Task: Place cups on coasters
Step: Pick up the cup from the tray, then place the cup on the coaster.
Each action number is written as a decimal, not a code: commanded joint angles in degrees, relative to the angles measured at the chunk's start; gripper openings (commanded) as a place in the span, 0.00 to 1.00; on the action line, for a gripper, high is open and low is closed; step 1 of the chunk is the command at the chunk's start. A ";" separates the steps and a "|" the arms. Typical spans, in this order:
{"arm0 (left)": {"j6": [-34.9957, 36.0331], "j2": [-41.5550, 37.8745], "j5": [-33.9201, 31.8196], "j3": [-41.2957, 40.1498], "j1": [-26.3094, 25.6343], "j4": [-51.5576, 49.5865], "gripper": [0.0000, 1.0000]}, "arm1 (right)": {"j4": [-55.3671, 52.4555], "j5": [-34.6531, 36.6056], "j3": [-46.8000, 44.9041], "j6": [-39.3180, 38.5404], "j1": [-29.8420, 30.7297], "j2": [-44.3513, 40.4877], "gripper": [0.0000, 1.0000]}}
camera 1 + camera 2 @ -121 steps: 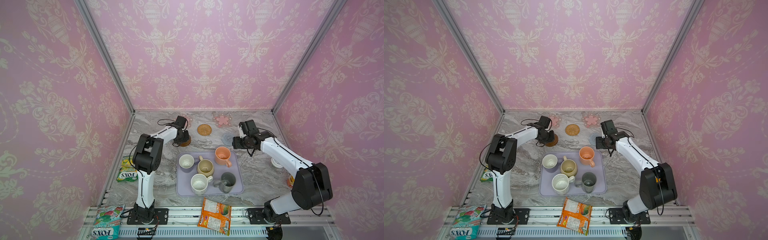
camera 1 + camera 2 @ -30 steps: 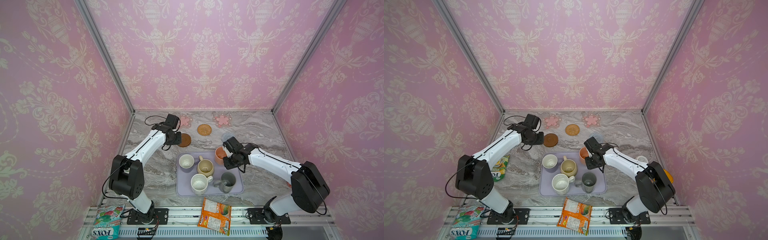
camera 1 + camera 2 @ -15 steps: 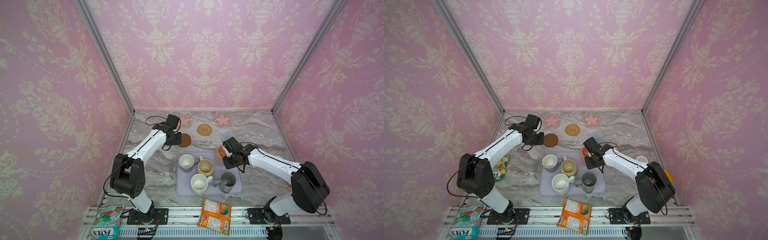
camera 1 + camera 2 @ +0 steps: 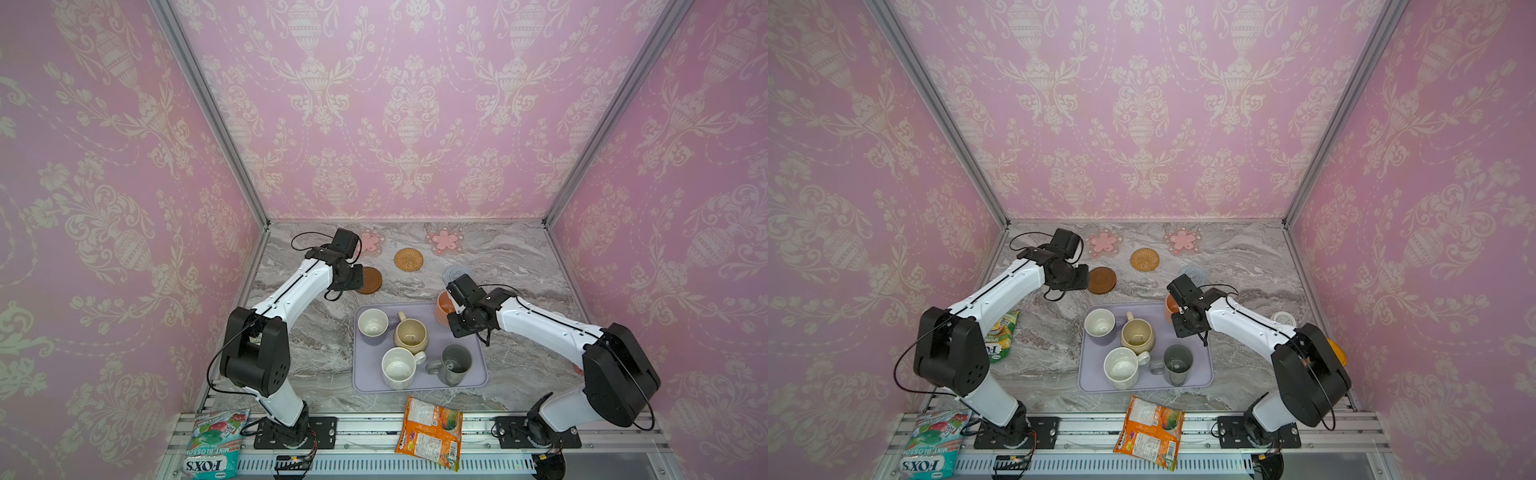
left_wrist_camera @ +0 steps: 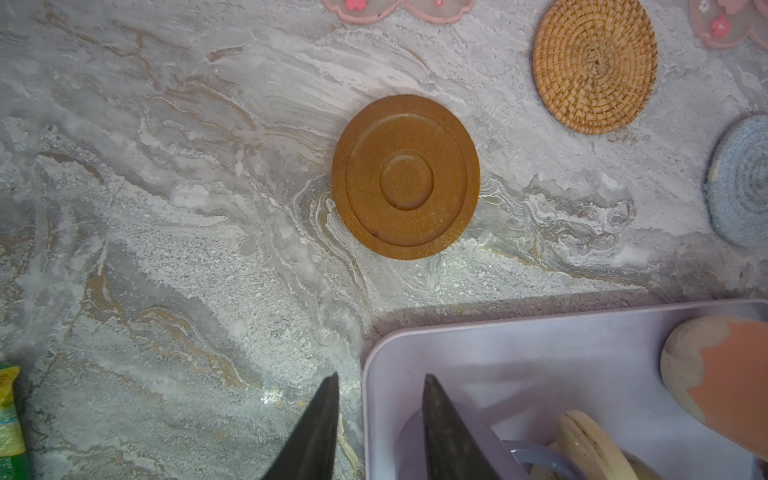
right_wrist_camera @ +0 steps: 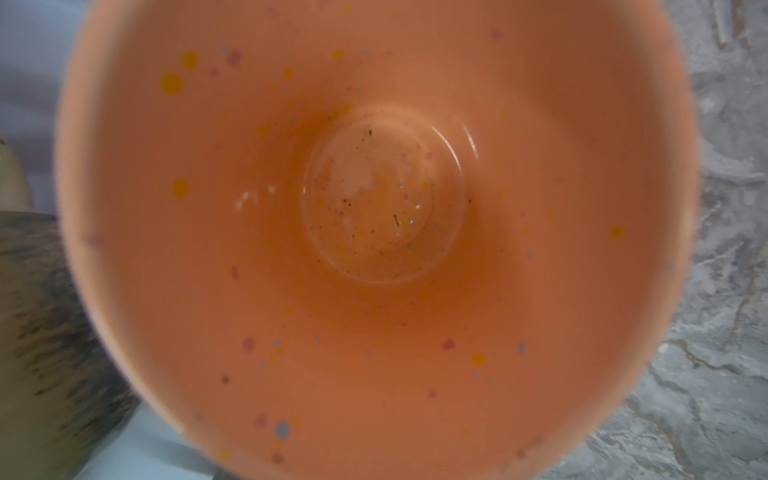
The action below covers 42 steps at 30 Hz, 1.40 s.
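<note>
Only the right wrist view shows the speckled inside of the peach-orange ceramic mug [image 6: 374,257] clamped in the right pincer [image 4: 452,311], while the left pincer [image 5: 378,380] hangs apart, empty.

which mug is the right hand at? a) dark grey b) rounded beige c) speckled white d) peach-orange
d: the peach-orange ceramic mug sits right against the right hand in both top views, and its speckled orange inside fills the right wrist view.
</note>
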 commanded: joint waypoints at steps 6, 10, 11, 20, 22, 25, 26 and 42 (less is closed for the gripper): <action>1.25 1.15 -0.07 1.43 -0.37 -1.20 0.37 | -0.47 4.37 6.02 -1.13 -1.08 -3.49 0.00; 1.45 1.57 -0.33 1.29 -0.38 -1.07 0.37 | -0.19 4.41 7.55 -1.98 -2.71 -3.28 0.00; 1.54 1.59 -0.54 1.38 -0.37 -1.05 0.37 | -0.02 4.27 7.77 -2.10 -3.18 -3.08 0.00; 2.49 2.96 -1.79 2.91 -0.28 -1.64 0.37 | 1.87 1.31 11.93 -3.60 -8.81 -0.07 0.00; 2.60 3.57 -1.83 3.45 -0.34 -1.63 0.37 | 1.59 1.12 15.31 -4.62 -9.58 1.56 0.00; 2.60 4.91 -1.80 4.26 -0.33 -1.55 0.37 | 1.12 1.20 19.26 -6.19 -10.29 4.54 0.00; 2.61 5.26 -1.81 4.64 -0.30 -1.55 0.37 | 0.96 1.28 20.56 -6.70 -10.43 5.59 0.00; 3.64 10.20 -1.53 9.38 2.15 -0.90 0.37 | -3.10 1.74 45.36 -12.43 -13.71 26.43 0.00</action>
